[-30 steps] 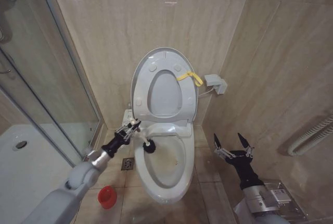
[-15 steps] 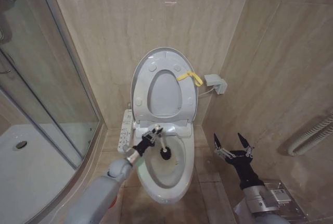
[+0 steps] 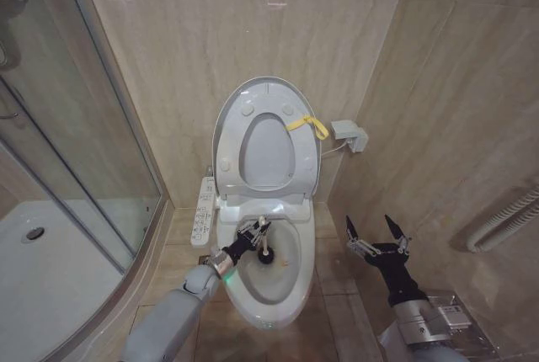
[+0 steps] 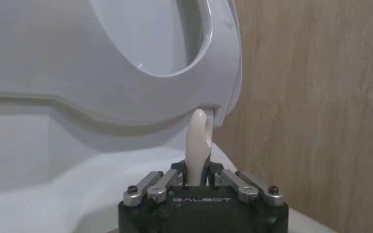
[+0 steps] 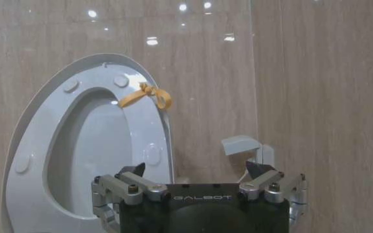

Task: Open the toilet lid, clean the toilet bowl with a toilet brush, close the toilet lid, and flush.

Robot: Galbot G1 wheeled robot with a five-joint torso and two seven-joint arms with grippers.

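The left gripper (image 3: 253,232) is clamped on the thin white-handled toilet brush (image 3: 263,246), whose dark head sits inside the white ceramic toilet bowl (image 3: 290,282). The glossy white oval toilet lid (image 3: 268,93) stands upright against the wall. The right gripper (image 3: 376,233) hovers beside the bowl, jaws spread wide.
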